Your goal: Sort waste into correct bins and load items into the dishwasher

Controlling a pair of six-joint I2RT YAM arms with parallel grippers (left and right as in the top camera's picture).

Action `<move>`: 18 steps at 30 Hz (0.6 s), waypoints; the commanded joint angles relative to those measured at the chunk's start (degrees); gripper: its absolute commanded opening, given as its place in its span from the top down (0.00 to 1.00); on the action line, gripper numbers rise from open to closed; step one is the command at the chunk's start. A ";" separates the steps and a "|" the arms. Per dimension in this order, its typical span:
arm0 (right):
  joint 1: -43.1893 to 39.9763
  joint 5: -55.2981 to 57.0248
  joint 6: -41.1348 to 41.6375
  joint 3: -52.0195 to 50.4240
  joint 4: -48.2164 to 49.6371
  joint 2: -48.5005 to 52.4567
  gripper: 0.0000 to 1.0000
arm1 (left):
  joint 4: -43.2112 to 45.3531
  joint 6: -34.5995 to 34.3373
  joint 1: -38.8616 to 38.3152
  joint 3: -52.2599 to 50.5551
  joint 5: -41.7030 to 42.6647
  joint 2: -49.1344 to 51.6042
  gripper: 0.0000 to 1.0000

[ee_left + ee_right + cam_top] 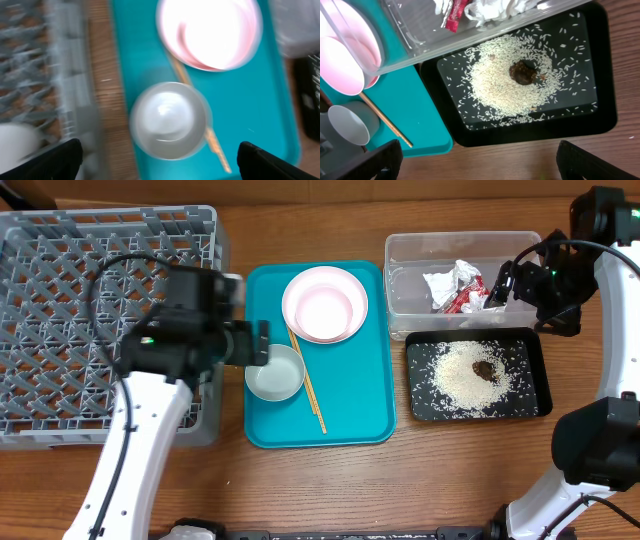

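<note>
Wooden table (300,480), grey dish rack (60,300) along its left edge, teal tray (360,410) in the middle, clear tub (410,280) at the far right corner with the black tray (540,380) just in front of it. From where I sit the waste looks sorted: wrapper (462,300) and paper (445,280) are in the tub, rice (470,375) and the brown lump (482,367) on the black tray. So I'd call this the dish-loading step. My left gripper (258,345) hangs over the cup (170,120) by the teal tray's left edge, pointing down at a tilt, fingers spread wide and holding nothing; the wrist view is blurry, but the cup sits between them. Next I reckon it needs to drop, pinch the cup wall and carry it left to the rack without nudging the chopsticks (308,385) just beside it. The stacked plates (325,305) wait at the tray's far edge. Right gripper (497,286) hovers over the tub's right end, also released and empty
</note>
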 commanded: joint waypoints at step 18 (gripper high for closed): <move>0.09 -0.94 0.26 0.57 -0.07 -2.29 0.00 | 1.75 0.63 -16.44 0.02 0.24 29.62 0.63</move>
